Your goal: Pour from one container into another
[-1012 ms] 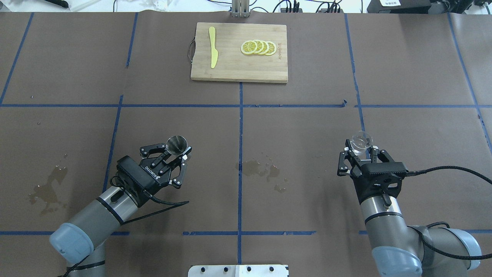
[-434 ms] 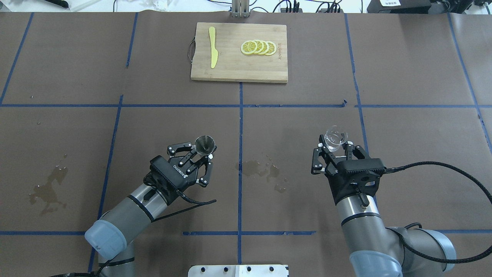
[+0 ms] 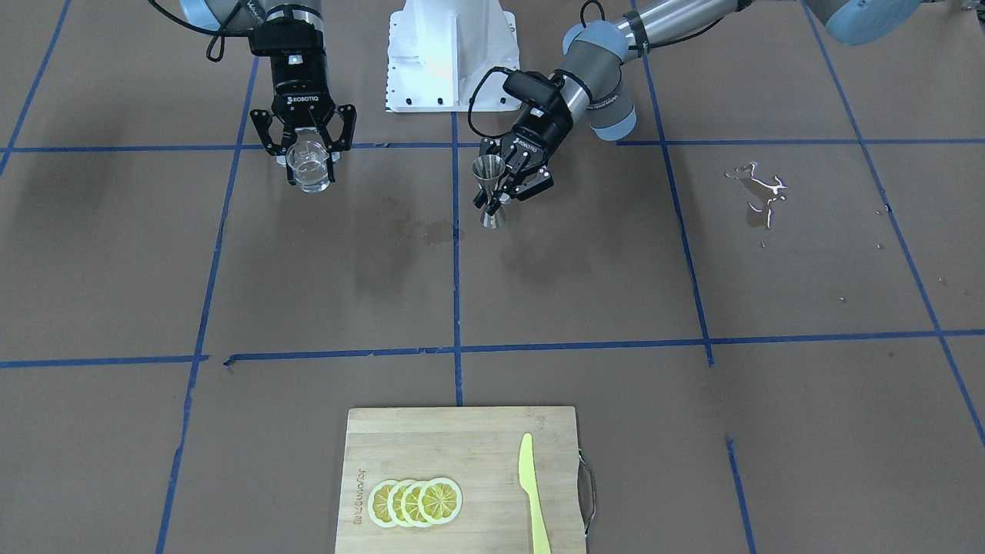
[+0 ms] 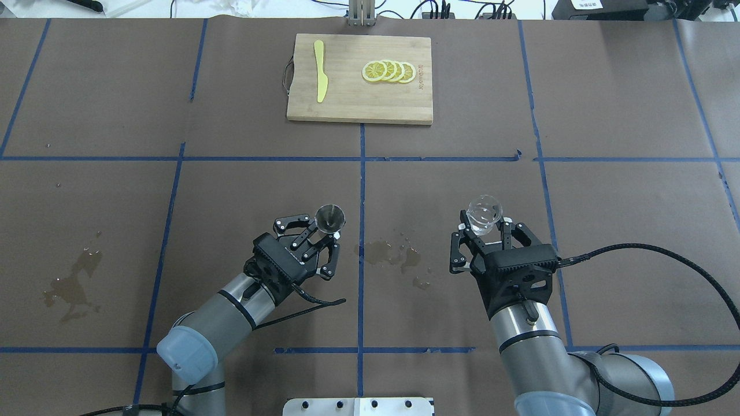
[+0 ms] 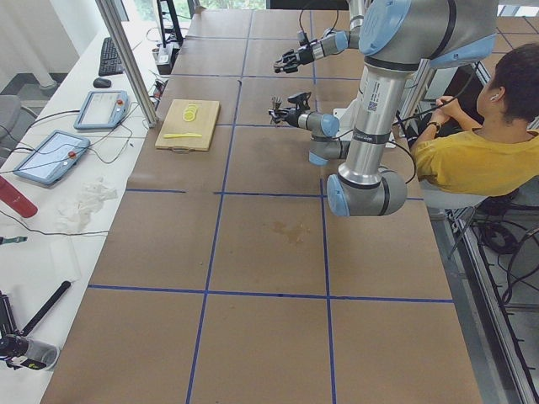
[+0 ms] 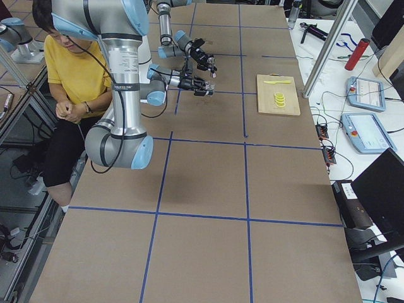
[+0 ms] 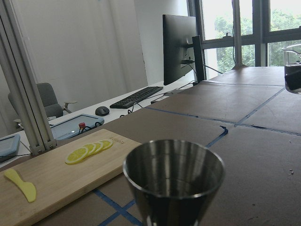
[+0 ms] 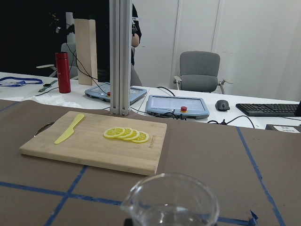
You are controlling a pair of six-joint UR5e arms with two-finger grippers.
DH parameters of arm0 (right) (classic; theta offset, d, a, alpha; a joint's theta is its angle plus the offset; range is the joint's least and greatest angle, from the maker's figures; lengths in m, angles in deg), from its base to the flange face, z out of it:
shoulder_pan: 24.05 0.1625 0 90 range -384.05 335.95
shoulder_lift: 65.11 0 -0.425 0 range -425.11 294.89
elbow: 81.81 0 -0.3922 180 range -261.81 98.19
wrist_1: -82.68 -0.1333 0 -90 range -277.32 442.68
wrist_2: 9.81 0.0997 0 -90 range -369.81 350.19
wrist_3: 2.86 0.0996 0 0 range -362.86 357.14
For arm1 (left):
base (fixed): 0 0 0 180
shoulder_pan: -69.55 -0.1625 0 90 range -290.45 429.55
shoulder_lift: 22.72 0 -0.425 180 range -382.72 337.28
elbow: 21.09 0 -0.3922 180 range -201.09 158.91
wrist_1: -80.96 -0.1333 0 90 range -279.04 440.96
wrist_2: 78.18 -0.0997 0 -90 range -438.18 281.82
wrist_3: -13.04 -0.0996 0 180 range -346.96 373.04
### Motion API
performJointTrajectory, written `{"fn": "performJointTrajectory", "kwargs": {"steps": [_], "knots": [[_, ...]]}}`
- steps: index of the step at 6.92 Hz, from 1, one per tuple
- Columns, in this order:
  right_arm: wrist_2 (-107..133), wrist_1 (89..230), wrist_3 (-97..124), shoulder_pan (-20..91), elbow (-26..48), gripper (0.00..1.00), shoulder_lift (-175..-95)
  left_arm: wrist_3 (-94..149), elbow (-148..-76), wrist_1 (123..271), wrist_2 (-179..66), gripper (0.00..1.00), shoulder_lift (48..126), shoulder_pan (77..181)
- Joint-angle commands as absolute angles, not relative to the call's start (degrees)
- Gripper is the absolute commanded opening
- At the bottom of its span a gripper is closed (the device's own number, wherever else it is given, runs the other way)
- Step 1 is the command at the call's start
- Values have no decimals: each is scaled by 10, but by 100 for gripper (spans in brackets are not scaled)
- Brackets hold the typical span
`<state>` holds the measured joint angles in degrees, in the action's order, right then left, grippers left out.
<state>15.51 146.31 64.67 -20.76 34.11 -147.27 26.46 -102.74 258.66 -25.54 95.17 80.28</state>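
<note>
right hand [image 4: 484,226] clamped round glass cup [image 4: 484,212], left hand [image 4: 325,232] clamped on steel jigger [image 4: 330,218] waist; both likely light, rigid, slick, glass fragile, so grip mid-body, not rim

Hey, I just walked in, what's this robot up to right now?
The robot's left hand holds a small shiny steel hourglass-shaped jigger upright; its right hand holds a small clear glass cup, also upright. They are apart, either side of the centre tape line, with a wet stain between them. Nothing is pouring yet. A wooden cutting board with lemon slices and a yellow knife lies beyond.
</note>
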Motion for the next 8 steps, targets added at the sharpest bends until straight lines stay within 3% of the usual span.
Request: {"fn": "performJointTrajectory", "kwargs": {"steps": [1, 4, 8], "knots": [[156, 1463, 615, -212, 346, 0, -1470, 274, -1013, 2586, -247, 0, 972, 806], [154, 1463, 574, -218, 368, 0, -1469, 292, -983, 2586, -243, 0, 1008, 805], [158, 1485, 508, -218, 357, 0, -1390, 305, -966, 2567, -214, 0, 1036, 804]]}}
